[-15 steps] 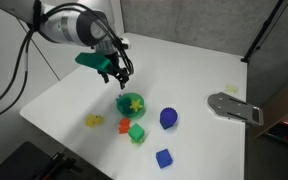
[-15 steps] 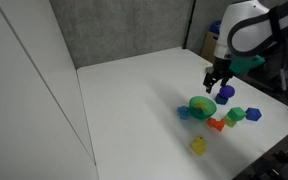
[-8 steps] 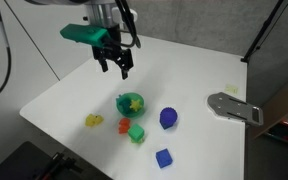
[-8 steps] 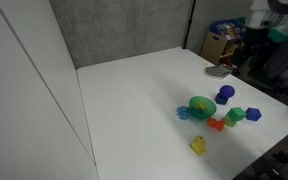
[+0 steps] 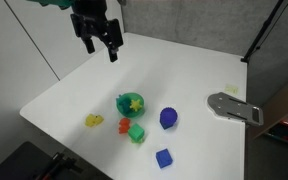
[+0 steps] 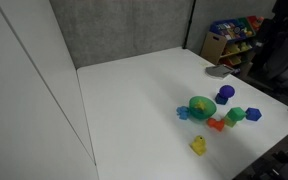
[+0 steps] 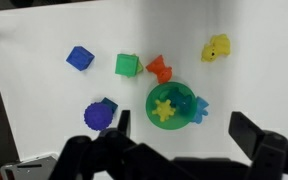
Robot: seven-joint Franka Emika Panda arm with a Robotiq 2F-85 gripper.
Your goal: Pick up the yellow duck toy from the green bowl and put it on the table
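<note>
Worktop [image 5: 74,90]: white, plain, and it carries all the pieces.

Hand [image 5: 99,45]: a second ago it hung high above the green bowl [image 5: 130,103]. It has since gone up and away and now stands well above and behind the bowl, near the top edge of this exterior view. The fingers are spread and nothing is between them. The wrist view agrees, with the hand [image 7: 179,165] wide open and empty and looking straight down past the bowl [image 7: 184,122].

Bowl: it has not moved. What sits in it is the star-shaped yellow piece [image 7: 165,108], not the duck.

Smaller pieces, by the wrist view: the purple lump [image 7: 100,114] is near the bowl. The blue cube [image 7: 80,57] is well apart from it. The green cube [image 7: 128,65] is near, and the orange piece [image 7: 159,68] is just beside the rim.

Yellow duck toy [image 5: 93,120]: it lies on the worktop outside the bowl, near it and beyond the orange piece. It is in the same spot as a second ago.

We judge that the placing is done and the arm is retreating. Nothing remains but to clear the scene.

Hard to make out:
- In an exterior view [image 6: 201,105] the hand is a dark shape near the right edge, hard to tell from the dark chair behind it.
- A small blue bit [image 7: 199,107] touches the bowl's rim, and we cannot tell its shape.
- The duck's posture, upright or tipped, is too small to read.
</note>
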